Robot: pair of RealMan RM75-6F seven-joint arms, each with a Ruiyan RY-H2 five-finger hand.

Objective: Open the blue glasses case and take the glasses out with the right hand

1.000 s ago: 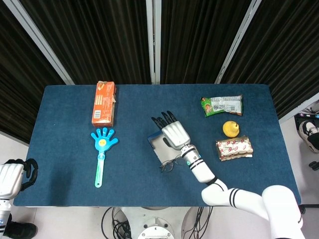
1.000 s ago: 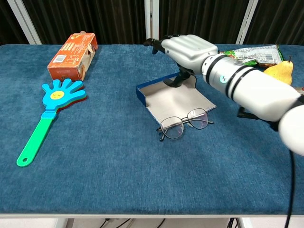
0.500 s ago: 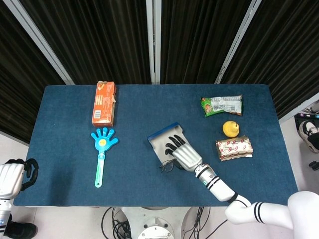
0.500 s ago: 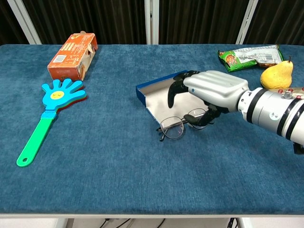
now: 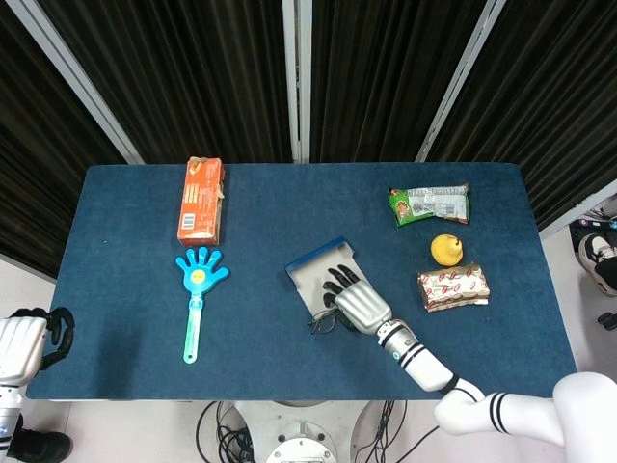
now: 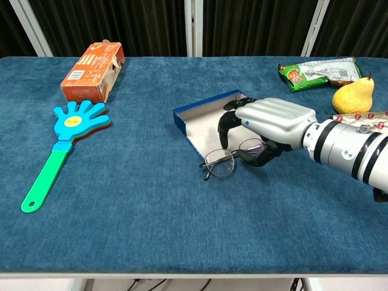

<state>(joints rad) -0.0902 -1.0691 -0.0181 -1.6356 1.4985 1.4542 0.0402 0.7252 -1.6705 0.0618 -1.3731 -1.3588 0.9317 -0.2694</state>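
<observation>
The blue glasses case point(image 6: 206, 118) lies open in the middle of the table, its pale lining showing; in the head view the case point(image 5: 310, 273) is partly under my hand. The thin-rimmed glasses point(image 6: 220, 163) lie on the cloth at the case's near edge, and show as the glasses point(image 5: 322, 321) from the head camera. My right hand point(image 6: 270, 124) reaches in from the right, fingers curled down over the right lens and thumb against its near rim, not yet pinching it. The same right hand point(image 5: 359, 301) covers the case's near corner. My left hand point(image 5: 27, 344) hangs off the table's left front corner, holding nothing.
An orange carton point(image 6: 92, 71) and a blue hand-shaped clapper point(image 6: 60, 142) lie at the left. A green snack bag point(image 6: 315, 71), a yellow pear point(image 6: 353, 96) and a red-patterned packet point(image 5: 452, 286) are at the right, close to my right forearm.
My right hand came back from over the case's far edge to the glasses, lowered, and curled its fingers over the right lens. The glasses have barely shifted. The left hand stayed still.
</observation>
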